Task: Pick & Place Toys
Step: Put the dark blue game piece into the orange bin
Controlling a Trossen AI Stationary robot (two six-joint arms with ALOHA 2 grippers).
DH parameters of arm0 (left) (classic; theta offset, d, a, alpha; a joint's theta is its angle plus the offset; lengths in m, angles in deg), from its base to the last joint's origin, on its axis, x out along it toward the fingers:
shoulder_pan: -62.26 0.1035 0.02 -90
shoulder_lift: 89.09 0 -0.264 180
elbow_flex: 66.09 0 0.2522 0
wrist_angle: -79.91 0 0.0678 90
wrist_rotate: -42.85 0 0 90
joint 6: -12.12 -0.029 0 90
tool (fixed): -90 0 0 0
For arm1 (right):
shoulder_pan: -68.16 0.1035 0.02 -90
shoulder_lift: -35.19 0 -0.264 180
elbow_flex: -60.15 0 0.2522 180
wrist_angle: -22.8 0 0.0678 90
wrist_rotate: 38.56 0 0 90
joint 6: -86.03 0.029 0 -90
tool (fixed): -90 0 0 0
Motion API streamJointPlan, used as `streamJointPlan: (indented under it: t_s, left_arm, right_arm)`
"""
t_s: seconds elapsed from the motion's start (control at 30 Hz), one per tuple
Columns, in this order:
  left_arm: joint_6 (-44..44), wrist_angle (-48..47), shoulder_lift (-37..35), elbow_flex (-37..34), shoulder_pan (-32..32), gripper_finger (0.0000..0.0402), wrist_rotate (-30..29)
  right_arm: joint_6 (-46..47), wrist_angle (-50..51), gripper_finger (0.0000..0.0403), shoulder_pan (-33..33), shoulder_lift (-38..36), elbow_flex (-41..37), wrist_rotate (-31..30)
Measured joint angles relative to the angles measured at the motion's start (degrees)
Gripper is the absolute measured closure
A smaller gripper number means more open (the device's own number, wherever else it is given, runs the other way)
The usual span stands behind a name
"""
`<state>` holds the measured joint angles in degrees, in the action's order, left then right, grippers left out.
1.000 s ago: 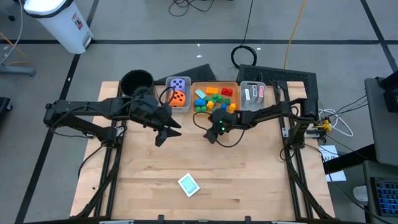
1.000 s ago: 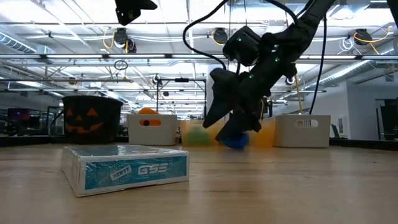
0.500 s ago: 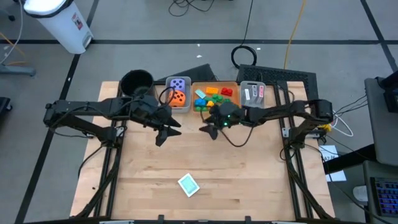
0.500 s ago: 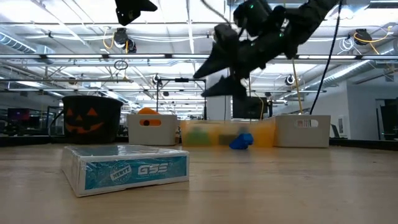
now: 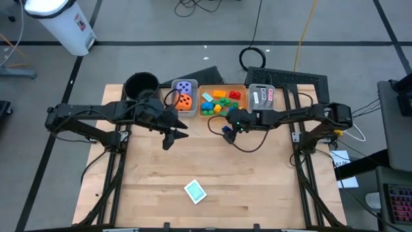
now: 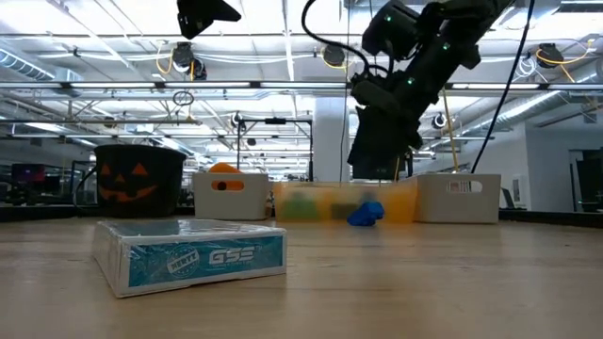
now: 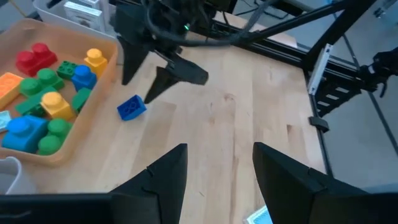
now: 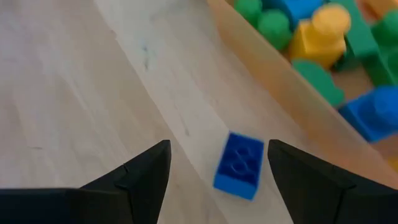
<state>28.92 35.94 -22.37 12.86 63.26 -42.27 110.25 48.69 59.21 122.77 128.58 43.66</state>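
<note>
Lying on pale grained wood, studded blue brick (image 8: 239, 164) beside orange bin (image 7: 93, 118).

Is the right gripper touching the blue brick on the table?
Apart. In the low view the right gripper hangs above the blue brick, with clear space between them.
</note>
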Motion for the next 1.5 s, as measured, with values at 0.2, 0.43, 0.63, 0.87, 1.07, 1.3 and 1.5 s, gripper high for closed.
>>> streamJointPlan:
  t_s: [0.2,0.43,0.63,0.87,1.07,1.3,1.5]
  left_arm:
    - [0.06,-0.03,0.02,0.00,0.00,0.0215,-0.41]
    - [1.33,-0.25,0.02,0.00,-0.01,0.0215,-0.39]
    - [1.38,-1.35,0.02,0.00,-0.01,0.0215,-0.38]
    - [1.34,-1.45,0.02,0.00,-0.01,0.0215,-0.34]
    - [1.31,-1.45,0.02,0.00,0.00,0.0215,-0.32]
    - [1.27,-1.47,0.02,0.00,0.00,0.0215,-0.34]
    - [1.20,-1.47,0.02,0.00,0.00,0.0215,-0.32]
  right_arm:
    - [0.60,-0.08,0.0145,0.00,3.83,-0.04,0.01]
    - [0.60,-0.42,0.0145,-0.09,7.06,-0.04,0.01]
    - [0.68,-0.26,0.0145,-0.09,8.36,-0.04,-1.67]
    - [0.69,-0.36,0.0145,-0.94,8.25,-0.04,-4.13]
    - [0.67,0.14,0.0145,-1.97,8.25,-0.06,-4.05]
    - [0.37,-0.31,0.0145,-1.98,8.25,-0.35,-2.39]
    - [0.16,-0.27,0.0145,-1.97,8.25,-1.59,-2.57]
